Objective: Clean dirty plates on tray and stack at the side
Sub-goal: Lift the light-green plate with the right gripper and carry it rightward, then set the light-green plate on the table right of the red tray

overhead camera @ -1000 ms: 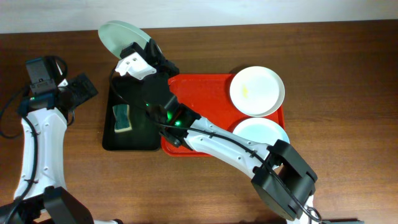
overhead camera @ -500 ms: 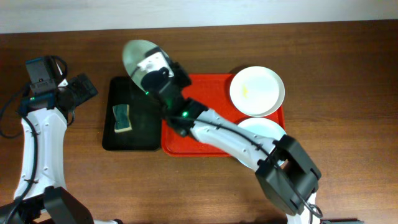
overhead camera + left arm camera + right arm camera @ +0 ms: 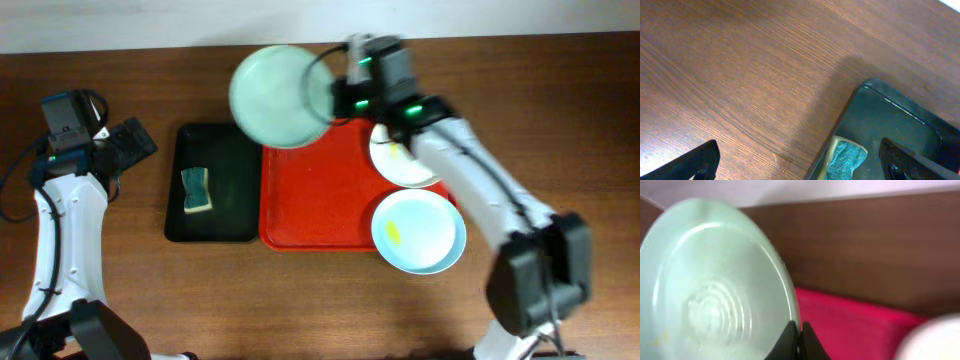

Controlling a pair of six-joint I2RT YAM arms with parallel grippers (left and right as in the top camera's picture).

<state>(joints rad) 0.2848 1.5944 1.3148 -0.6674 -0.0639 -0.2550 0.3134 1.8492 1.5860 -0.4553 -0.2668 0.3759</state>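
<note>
Now our right claw (image 3: 800,337) pinches one pale plate (image 3: 275,95); near it, one white plate (image 3: 397,166), one blue plate (image 3: 420,232), one tray (image 3: 310,200); left claw (image 3: 800,165) spread.

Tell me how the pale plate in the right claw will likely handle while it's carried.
Probably stiff: the pale plate shows no sag though the right claw pinches only its rim. The glossy surface looks slippery, so that edge grip may let it swivel or slip.
</note>
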